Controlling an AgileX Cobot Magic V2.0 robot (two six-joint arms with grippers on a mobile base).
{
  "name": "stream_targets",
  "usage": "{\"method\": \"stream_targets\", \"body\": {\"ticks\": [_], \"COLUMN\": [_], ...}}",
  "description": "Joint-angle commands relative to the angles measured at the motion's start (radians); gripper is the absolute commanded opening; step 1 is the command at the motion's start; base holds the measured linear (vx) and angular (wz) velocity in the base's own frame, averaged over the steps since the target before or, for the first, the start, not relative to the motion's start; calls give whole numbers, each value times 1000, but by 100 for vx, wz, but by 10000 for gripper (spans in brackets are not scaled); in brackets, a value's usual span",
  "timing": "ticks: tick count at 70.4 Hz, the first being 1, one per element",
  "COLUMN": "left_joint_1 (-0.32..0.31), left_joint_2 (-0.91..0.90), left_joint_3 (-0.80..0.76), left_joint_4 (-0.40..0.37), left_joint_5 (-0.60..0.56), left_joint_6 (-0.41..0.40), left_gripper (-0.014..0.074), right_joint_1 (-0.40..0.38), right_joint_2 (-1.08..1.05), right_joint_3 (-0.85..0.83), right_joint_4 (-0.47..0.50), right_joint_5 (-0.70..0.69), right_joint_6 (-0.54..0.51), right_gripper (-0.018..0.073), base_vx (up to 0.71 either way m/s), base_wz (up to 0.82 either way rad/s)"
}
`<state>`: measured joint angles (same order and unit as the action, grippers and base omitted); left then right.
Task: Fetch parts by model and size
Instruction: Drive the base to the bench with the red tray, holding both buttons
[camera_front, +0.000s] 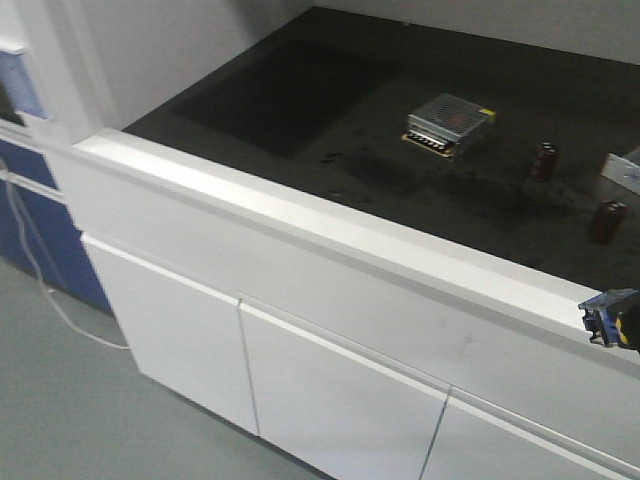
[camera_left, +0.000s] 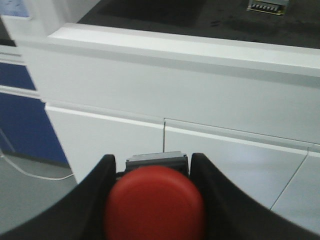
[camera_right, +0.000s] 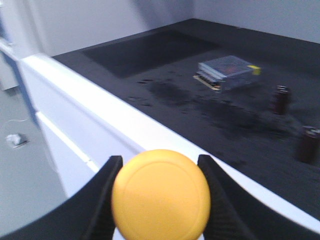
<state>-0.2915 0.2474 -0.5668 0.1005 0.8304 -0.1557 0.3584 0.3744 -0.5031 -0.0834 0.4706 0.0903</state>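
Grippers both loaded. The left gripper (camera_left: 152, 172) has its two black fingers (camera_left: 95, 195) pinching the red-capped push-button switch (camera_left: 154, 202). Its cap faces the wrist camera and a grey body edge shows just behind it. It is held in front of the white cabinet doors (camera_left: 225, 150), below the counter's white front lip (camera_left: 200, 50).

The right gripper (camera_right: 159, 172) pinches the yellow-capped push-button switch (camera_right: 160, 195) from both sides. That cap also faces the camera, and it is held at the lip on the near side of the black countertop (camera_right: 150, 55).

On the countertop sit:
- a silver perforated-metal box (camera_front: 450, 123), set at an angle
- two dark brown cylinders, one (camera_front: 545, 160) to the right of the box and the other (camera_front: 607, 221) nearer the front, both upright and well apart from the box
- a white object (camera_front: 625, 170) cut off at the right edge; cannot tell what it is

A white cable (camera_front: 50, 290) hangs down by the blue cabinet (camera_front: 40, 200) on the left.
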Motion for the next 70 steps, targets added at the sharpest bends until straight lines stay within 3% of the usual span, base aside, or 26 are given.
{"method": "stream_targets", "body": {"ticks": [1, 70], "left_joint_1": [-6, -6], "left_joint_2": [16, 16], "left_joint_3": [-26, -26], "left_joint_4": [-1, -1], "left_joint_5": [-75, -74], "left_joint_6": [-1, -1], "left_gripper": [-6, -6], "right_joint_1": [-4, -4], "right_joint_2": [6, 6], "right_joint_3": [-28, -28], "right_joint_4": [-11, -11], "right_joint_5": [-74, -74], "right_joint_6": [-6, -6], "right_gripper": [-10, -10], "base_vx": [-16, -8], "base_wz": [70, 83]}}
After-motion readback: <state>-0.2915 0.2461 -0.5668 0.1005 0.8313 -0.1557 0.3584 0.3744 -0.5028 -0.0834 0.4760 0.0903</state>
